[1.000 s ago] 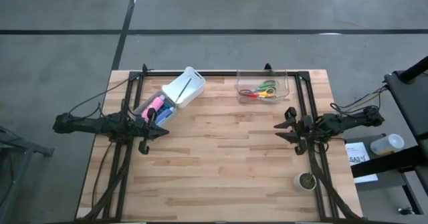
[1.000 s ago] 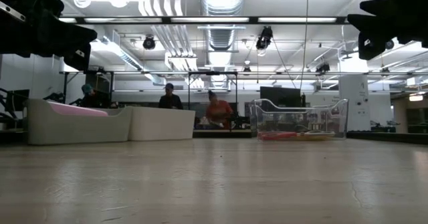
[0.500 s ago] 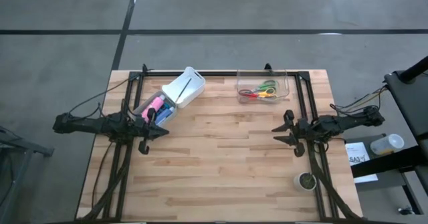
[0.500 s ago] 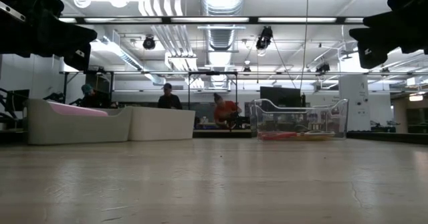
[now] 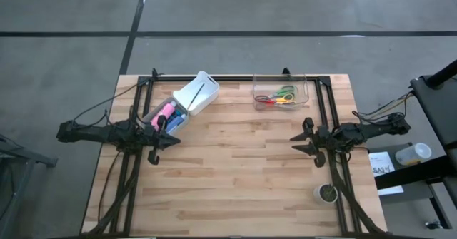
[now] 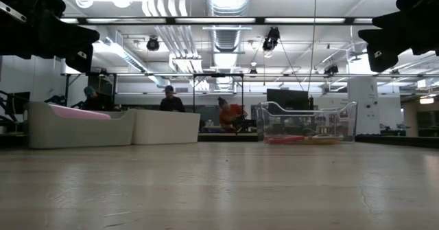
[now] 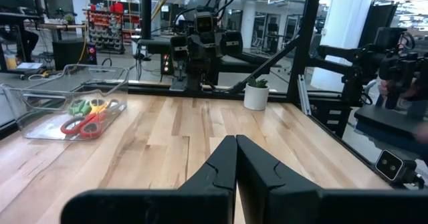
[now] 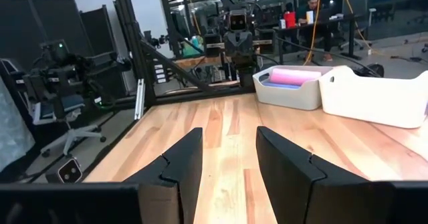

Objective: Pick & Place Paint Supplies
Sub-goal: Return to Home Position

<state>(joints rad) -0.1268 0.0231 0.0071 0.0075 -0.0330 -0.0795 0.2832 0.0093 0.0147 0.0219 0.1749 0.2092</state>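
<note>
Readable text: none made out in any view.
White sheet [image 5: 383,165] right of the worktop [image 5: 235,175]: carried dark print, too small to read.
Pink bottle [image 5: 166,110]: any label too small to read from above.

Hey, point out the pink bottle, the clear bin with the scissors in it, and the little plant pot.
pink bottle [image 5: 166,111], high view, middle of its body.
clear bin [image 5: 255,93], high view, on a side wall.
plant pot [image 5: 327,193], high view, its top.
</note>
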